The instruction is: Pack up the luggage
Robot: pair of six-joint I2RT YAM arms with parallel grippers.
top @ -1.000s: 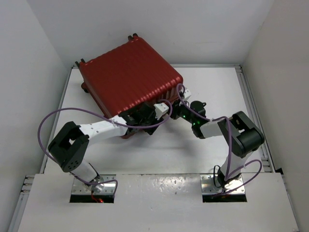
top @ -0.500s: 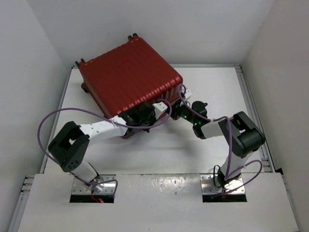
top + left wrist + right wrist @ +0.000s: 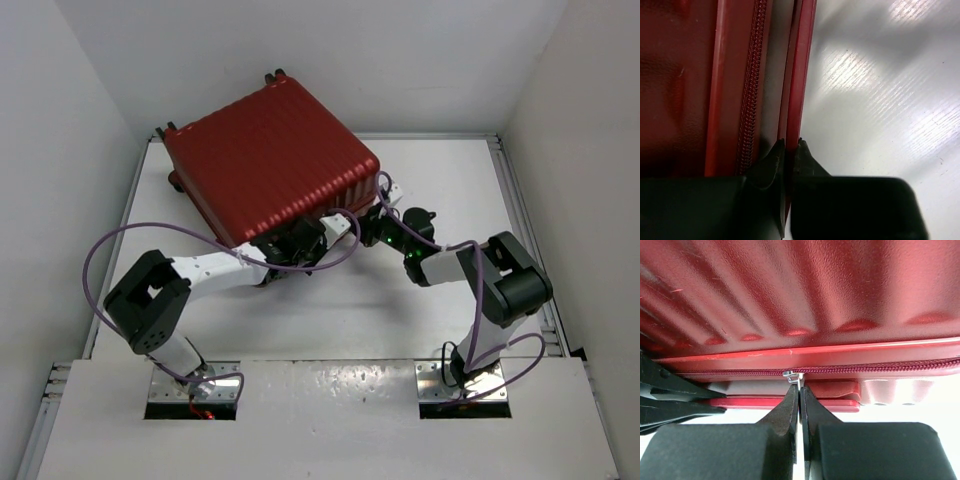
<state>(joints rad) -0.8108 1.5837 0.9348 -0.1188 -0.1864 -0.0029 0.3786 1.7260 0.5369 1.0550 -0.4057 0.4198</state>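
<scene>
Top external: white table (image 3: 440, 180), luggage (image 3: 268, 160) sits on its far-left part, ribbed shell up, lid down, wheels on the far and left sides. Both arms meet at its near-right edge. Left arm (image 3: 205, 268) runs low from its base, elbow folded at the left, forearm stretched right across the table to the near edge. Right arm (image 3: 490, 275) has its elbow bent out to the right, forearm reaching left to the near-right corner. Left gripper (image 3: 300, 240) and right gripper (image 3: 372, 225) are just beside each other along that edge. Left wrist: left gripper (image 3: 788, 150) is clamped tight on the thin red carry handle of the luggage, one fingertip either side, zipper teeth (image 3: 751, 100) running parallel just beside it with a grey strip between. Right wrist: right gripper (image 3: 800, 390) is pinched nearly closed on the silver zipper pull (image 3: 792, 374), tab held between the tips, slider on the zip line under the ribbed shell. Left fingers (image 3: 670, 390) show at the left of that view.
</scene>
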